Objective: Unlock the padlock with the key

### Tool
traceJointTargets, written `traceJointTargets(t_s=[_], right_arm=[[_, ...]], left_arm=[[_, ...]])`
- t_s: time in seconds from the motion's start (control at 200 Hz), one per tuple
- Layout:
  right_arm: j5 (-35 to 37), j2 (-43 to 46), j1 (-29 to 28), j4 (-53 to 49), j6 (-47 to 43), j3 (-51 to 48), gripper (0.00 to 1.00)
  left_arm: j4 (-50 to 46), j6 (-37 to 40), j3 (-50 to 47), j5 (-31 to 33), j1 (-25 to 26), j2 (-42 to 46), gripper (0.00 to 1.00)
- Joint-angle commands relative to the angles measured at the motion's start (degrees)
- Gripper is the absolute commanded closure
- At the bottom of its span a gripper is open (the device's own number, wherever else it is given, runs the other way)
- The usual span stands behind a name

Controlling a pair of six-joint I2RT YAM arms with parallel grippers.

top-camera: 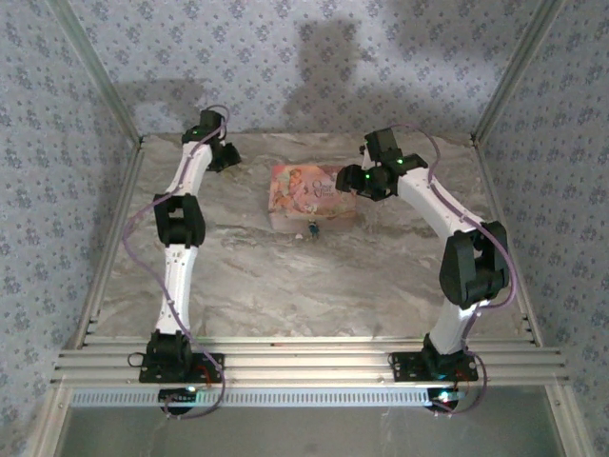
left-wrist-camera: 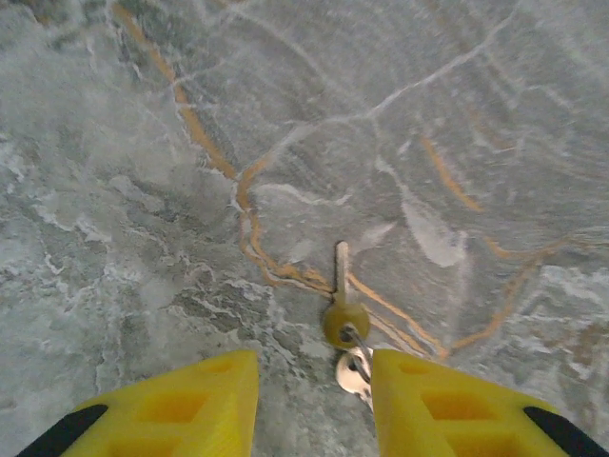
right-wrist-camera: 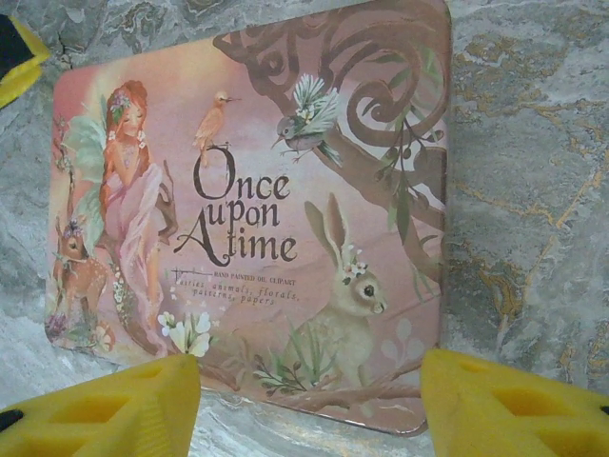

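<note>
Marble tabletop (left-wrist-camera: pixel 143 143), L gripper (left-wrist-camera: pixel 312 369) fingers spread, key (left-wrist-camera: pixel 340 281) lying flat w/ its ring end btwn the tips. R gripper (right-wrist-camera: pixel 304 381) spread too, over the pink box (right-wrist-camera: pixel 257 219).

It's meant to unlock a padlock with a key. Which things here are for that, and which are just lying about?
For the job: the key, on a ring, lying on the table just ahead of the left gripper.

Lying about: the pink picture box before the right gripper. The small dark thing beside it is too small to sort.
</note>
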State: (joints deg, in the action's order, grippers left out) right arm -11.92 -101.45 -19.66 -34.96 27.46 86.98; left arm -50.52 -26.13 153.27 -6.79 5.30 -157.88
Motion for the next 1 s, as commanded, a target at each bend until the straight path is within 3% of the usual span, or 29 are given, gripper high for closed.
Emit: traceJointTargets(t_s=[0.0, 0.25, 0.585, 0.65, 0.784, 0.994], right_arm=[[1.4, 2.4, -0.6, 0.3, 0.7, -0.5, 0.36], [2.0, 3.6, -0.6, 0.2, 0.7, -1.7, 0.36], [1.6, 6.0, -0.6, 0.2, 0.9, -4.4, 0.36], [1.5, 7.0, -0.8, 0.2, 1.2, -5.2, 0.36], [1.7, 10.0, -1.4, 2.0, 1.7, -7.8, 0.36], [1.3, 16.5, -3.3, 3.3, 3.4, -14.4, 0.37]], left_arm=[[-0.7, 0.0, 1.7, 2.6, 0.7, -1.9, 0.63], [-1.0, 0.8, 2.4, 6.5, 2.7, -3.5, 0.64], [-7.1, 1.8, 0.2, 6.6, 4.0, -1.6, 0.93], [-6.9, 2.1, -3.7, 6.3, 4.3, 0.6, 1.0], [-2.9, 2.7, -16.5, 4.5, 4.6, 8.9, 1.0], [7.9, 3.5, -46.1, 2.2, 4.4, 29.4, 1.0]])
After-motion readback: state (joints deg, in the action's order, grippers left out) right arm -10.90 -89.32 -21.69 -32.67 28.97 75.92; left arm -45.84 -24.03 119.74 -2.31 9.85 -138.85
